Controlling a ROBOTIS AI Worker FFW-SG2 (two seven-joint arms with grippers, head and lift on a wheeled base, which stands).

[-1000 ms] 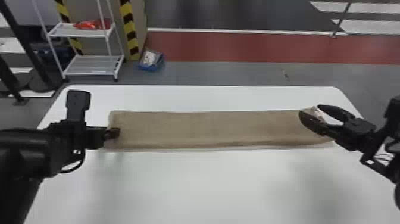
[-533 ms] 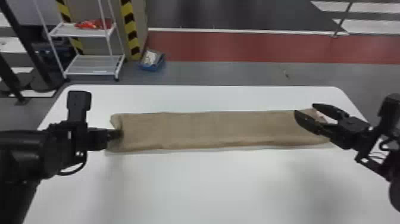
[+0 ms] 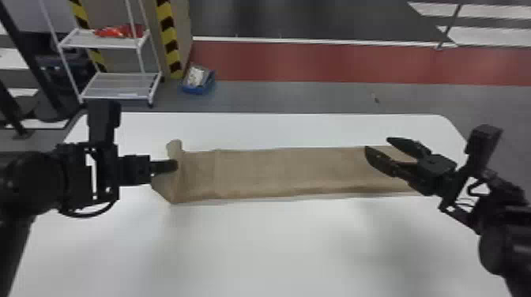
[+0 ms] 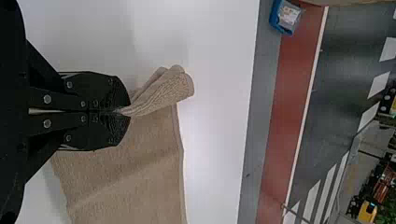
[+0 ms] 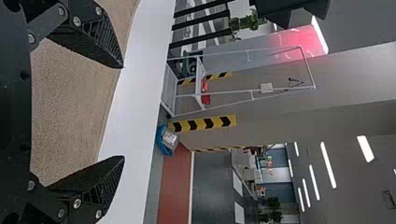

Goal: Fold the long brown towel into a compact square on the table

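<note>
On a table (image 3: 276,245), brown towel (image 3: 276,173), left end pinched between fingers (image 4: 109,91)

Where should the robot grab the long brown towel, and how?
Best grip the brown towel at its left end, probably from the left: that end curls up, bunched where the left end effector pinches it; the rest lies flat.
</note>
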